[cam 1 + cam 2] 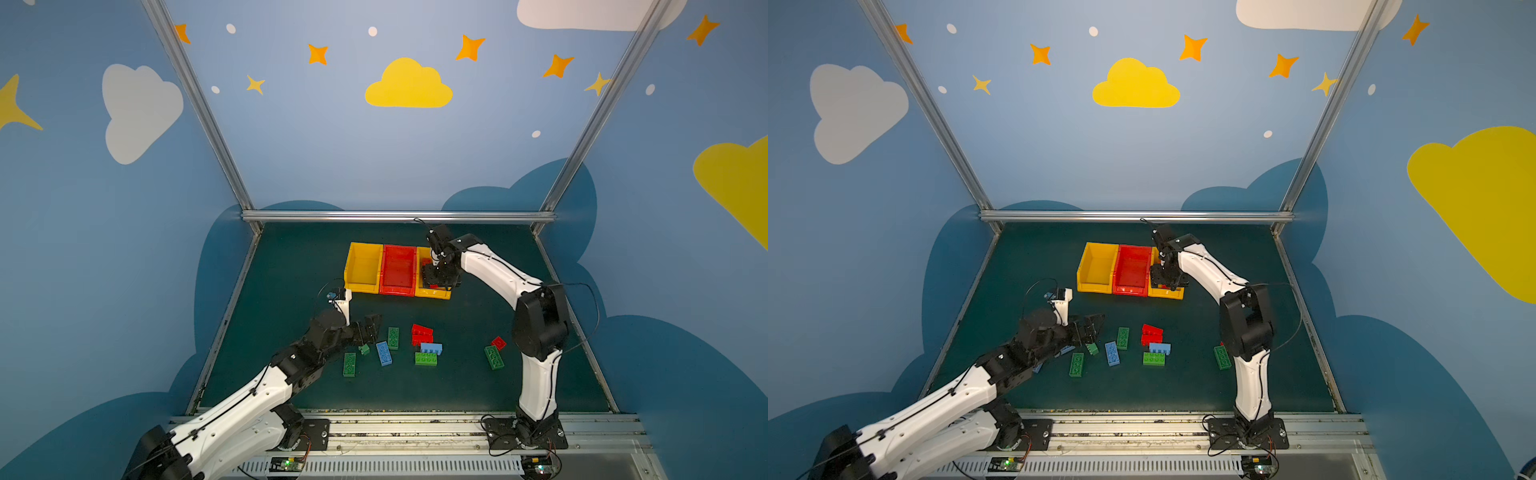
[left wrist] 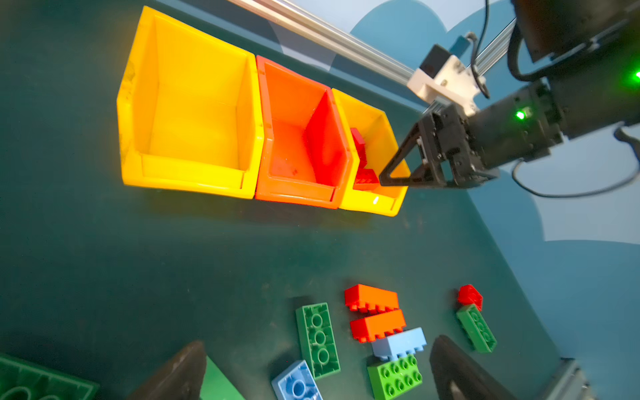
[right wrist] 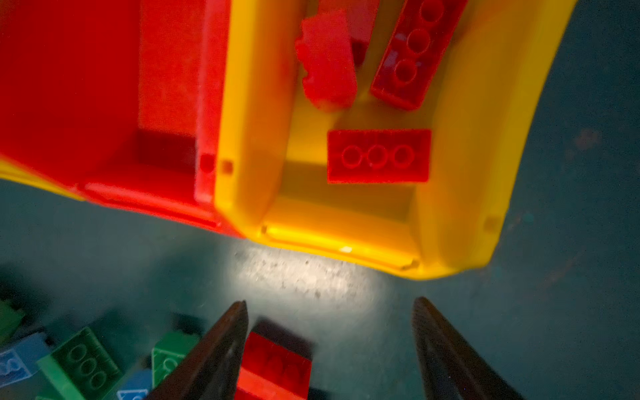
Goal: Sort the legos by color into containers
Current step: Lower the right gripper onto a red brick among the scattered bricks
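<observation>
My right gripper hangs over the front of the right yellow bin. Its jaws are parted a good way and nothing sits between them. In the right wrist view I see four red pieces inside that bin. The front brick lies flat, underside up, near the front wall. The back brick lies aslant behind it, also underside up. The blurred brick is beside that one, and I cannot tell how it sits.

That bin is joined in a row to the red bin and the left yellow bin.

My left gripper is spread as wide as it goes and holds nothing. It is low over the table, near a small green brick.

The other loose legos lie in front of the bins:
- a long green brick, a blue brick and an outer green brick
- a red pair lying side by side and touching
- a pale blue brick on its side, between the red pair and a studs-up green brick
- well to the right, a far green brick with a small red brick touching its end
</observation>
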Controlling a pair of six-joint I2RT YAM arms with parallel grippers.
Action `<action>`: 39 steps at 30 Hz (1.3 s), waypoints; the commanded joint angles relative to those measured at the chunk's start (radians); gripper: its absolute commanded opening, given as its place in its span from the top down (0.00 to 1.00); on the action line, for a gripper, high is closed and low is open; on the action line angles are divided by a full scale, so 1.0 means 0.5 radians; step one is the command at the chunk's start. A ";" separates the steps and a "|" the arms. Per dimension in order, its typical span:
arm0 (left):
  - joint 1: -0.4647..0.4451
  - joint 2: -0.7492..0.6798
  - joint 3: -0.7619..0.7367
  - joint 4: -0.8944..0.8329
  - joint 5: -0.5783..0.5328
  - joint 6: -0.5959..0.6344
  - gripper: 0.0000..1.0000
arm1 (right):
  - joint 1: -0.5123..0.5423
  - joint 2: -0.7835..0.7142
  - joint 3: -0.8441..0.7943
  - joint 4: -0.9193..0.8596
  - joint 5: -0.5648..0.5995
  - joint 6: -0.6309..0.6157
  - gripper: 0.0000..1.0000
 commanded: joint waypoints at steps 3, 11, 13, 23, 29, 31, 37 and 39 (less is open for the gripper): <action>-0.015 -0.338 -0.182 -0.181 0.059 -0.138 0.00 | 0.216 -0.204 -0.339 0.039 0.123 0.293 0.22; -0.015 -0.867 -0.381 -0.467 0.028 -0.242 0.00 | 0.384 -0.283 -0.702 0.251 0.125 0.668 0.13; -0.014 -0.967 -0.405 -0.506 0.036 -0.260 0.00 | 0.400 -0.272 -0.716 0.279 0.133 0.717 0.13; -0.014 -1.213 -0.447 -0.705 0.003 -0.270 0.00 | 0.412 -0.115 -0.667 0.318 0.078 0.842 0.13; -0.016 -1.182 -0.456 -0.670 0.000 -0.260 0.00 | 0.412 -0.064 -0.674 0.342 0.066 0.918 0.14; -0.019 -1.154 -0.452 -0.655 0.006 -0.256 0.00 | 0.412 -0.046 -0.673 0.343 0.064 0.928 0.15; -0.014 -1.127 -0.447 -0.649 0.012 -0.251 0.00 | 0.415 -0.013 -0.687 0.345 0.031 0.951 0.20; -0.018 -1.134 -0.450 -0.655 0.006 -0.253 0.00 | 0.423 -0.020 -0.698 0.347 0.026 0.964 0.21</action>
